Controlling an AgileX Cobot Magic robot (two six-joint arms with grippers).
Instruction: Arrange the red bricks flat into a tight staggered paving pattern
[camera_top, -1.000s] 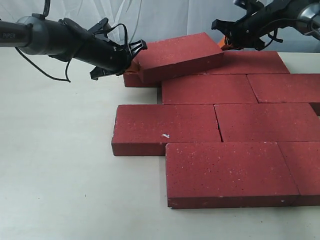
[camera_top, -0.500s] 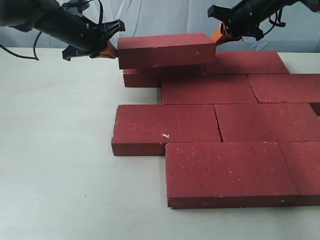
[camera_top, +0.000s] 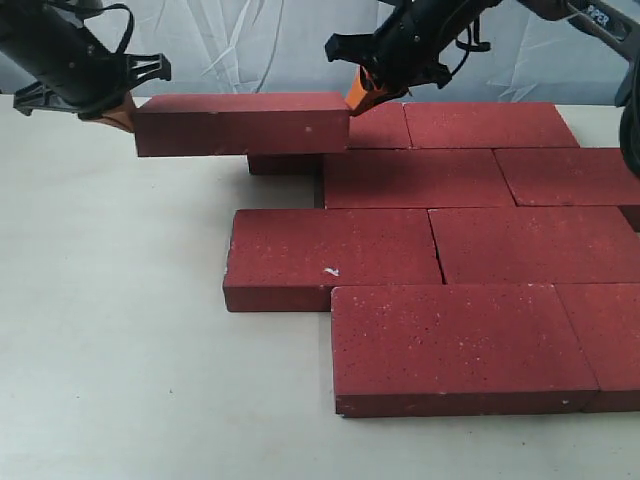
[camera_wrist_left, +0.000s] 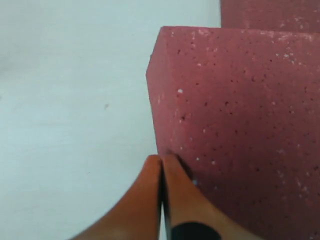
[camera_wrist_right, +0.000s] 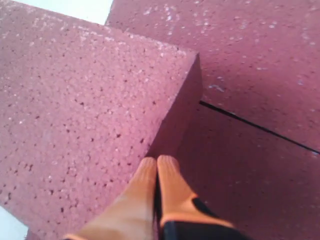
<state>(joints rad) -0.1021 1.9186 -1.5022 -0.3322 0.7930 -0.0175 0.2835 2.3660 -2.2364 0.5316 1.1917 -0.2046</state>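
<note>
- Holds 1 brick (camera_top: 240, 122) level and clear of the table (camera_top: 110, 330), long axis running left-right in the exterior view, squeezed end to end between both arms.
- Presses the left gripper (camera_top: 120, 112) against its left end, orange fingers (camera_wrist_left: 150, 200) closed together with nothing between them.
- Presses the right gripper (camera_top: 360, 97) against its right end, jaws likewise closed on nothing.
- Overhangs the left end of the far row (camera_top: 285, 163); cannot tell whether touching it.
- Sits mostly left of the laid bricks (camera_top: 430, 178).
- Probably calls for lowering flat against a row end, offset by half; puts neither arm nearer, so both ends need to travel together or risk a slip.
</note>
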